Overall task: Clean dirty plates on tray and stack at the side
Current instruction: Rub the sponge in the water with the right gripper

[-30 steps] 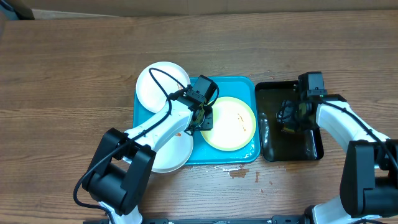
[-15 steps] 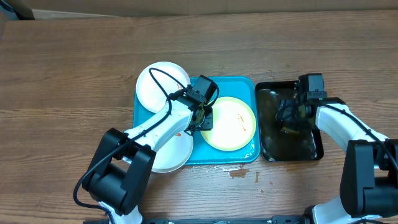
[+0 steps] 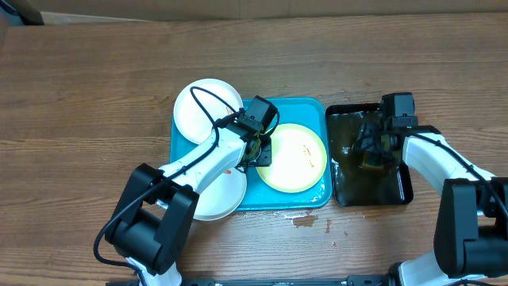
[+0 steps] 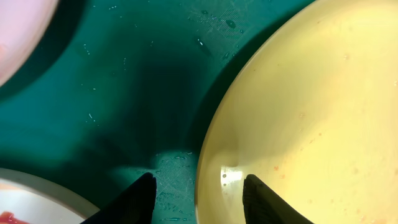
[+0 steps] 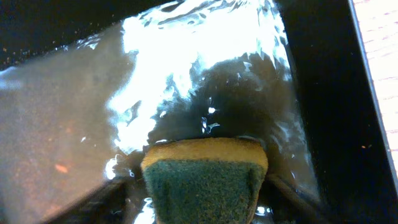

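Yellow-rimmed plate (image 3: 295, 159) lies flat in the right half of the blue tray (image 3: 308, 106), faint orange specks on its face. Judged stiff, light, wet and so slippery; best taken at the raised rim. Left gripper (image 4: 198, 180) straddles that rim on its left side, one finger on the tray floor, one on the plate, jaws part-open and not seen pinching. Two white plates overhang the tray's back and front edges, at its left: upper one (image 3: 205, 107) has orange-brown smears, lower one (image 3: 222, 199) carries a red smear. Black tray (image 3: 394, 187) just right of the blue one holds rippled water (image 5: 186, 56). Right gripper (image 3: 371, 149) dips in, opening around a yellow-and-green sponge (image 5: 205, 180).
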Robot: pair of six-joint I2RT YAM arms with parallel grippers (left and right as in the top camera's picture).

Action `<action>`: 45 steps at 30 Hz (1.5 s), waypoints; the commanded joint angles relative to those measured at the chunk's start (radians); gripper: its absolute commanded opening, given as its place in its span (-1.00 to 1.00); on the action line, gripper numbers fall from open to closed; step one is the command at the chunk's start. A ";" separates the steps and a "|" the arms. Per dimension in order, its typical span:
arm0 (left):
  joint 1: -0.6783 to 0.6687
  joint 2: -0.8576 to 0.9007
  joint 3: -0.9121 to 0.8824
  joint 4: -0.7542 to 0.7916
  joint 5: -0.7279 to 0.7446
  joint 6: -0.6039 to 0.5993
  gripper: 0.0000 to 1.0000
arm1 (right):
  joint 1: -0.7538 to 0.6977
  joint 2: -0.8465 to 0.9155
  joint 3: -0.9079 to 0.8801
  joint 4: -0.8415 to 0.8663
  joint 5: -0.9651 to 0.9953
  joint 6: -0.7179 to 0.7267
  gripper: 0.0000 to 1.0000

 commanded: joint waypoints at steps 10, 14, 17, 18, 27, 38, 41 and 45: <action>-0.006 0.018 -0.003 0.003 0.001 -0.006 -0.04 | -0.002 -0.001 -0.007 0.024 0.017 0.006 -0.91; -0.006 0.018 -0.003 0.003 0.000 -0.002 -0.04 | -0.002 -0.001 -0.007 0.027 0.017 0.006 -0.93; -0.006 0.018 -0.003 0.003 0.000 -0.002 -0.04 | -0.002 -0.003 -0.005 0.005 0.016 0.006 -0.93; -0.006 0.018 -0.003 0.003 0.000 -0.002 -0.03 | -0.002 -0.005 0.000 -0.015 0.016 0.006 -0.93; -0.006 0.018 -0.003 0.005 0.000 -0.002 -0.06 | -0.001 -0.128 0.057 -0.232 -0.092 0.006 -0.93; -0.005 0.018 -0.003 0.061 -0.072 -0.002 -0.53 | 0.009 -0.209 0.093 -0.278 -0.142 0.001 -0.92; -0.005 0.018 -0.003 0.064 -0.075 -0.002 -0.33 | 0.025 -0.209 0.093 -0.281 -0.141 0.001 -0.93; -0.006 0.018 -0.003 0.063 -0.073 -0.010 -0.37 | 0.048 -0.208 0.092 -0.320 -0.140 0.001 -0.93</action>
